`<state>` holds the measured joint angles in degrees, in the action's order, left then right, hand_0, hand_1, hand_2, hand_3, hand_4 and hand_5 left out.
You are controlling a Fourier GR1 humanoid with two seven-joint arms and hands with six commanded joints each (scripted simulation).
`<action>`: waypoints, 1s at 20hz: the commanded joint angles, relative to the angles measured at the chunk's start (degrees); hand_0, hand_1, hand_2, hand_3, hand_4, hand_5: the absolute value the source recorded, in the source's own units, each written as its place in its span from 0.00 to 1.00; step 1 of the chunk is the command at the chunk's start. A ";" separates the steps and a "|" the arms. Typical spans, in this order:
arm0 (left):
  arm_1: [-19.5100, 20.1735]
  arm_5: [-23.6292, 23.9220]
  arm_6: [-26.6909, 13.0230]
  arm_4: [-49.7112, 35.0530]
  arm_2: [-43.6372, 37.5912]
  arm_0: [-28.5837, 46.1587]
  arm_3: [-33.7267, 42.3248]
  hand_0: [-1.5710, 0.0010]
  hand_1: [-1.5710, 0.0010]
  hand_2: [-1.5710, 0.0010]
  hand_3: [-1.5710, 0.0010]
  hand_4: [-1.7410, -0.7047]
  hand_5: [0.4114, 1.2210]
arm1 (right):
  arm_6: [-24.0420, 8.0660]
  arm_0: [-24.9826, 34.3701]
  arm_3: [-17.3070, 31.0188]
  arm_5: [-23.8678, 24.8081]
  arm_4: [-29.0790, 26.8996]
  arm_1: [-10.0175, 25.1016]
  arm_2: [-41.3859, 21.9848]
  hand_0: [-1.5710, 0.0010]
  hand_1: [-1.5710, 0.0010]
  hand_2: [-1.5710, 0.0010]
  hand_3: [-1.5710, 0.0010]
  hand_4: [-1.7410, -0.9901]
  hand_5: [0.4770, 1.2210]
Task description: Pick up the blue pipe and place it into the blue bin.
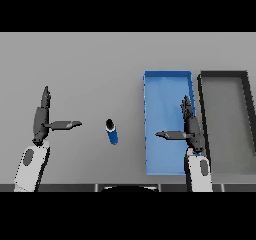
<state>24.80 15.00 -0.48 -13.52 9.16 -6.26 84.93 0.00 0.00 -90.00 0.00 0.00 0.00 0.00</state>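
Observation:
A short blue pipe (112,131) with a dark end lies on the grey table, left of the blue bin (150,109). My right hand (190,126) hovers over the bin's right side, fingers straight and thumb stretched left; it holds nothing. My left hand (41,119) is at the left of the table, fingers straight and thumb pointing right toward the pipe, a short gap away from it.
A dark grey bin (226,76) stands right beside the blue bin at the table's right. Bare table surface lies behind and left of the pipe.

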 commanded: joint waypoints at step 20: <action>12.80 -24.40 10.10 0.35 8.28 6.51 5.42 1.00 1.00 1.00 1.00 0.67 0.15 | 5.71 -4.88 -6.49 -2.01 10.12 8.94 -4.48 1.00 1.00 1.00 1.00 0.75 0.19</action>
<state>37.54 -9.48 9.66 -13.14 17.50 0.25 90.37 5.57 -4.86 -96.50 -2.00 10.12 8.94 -4.48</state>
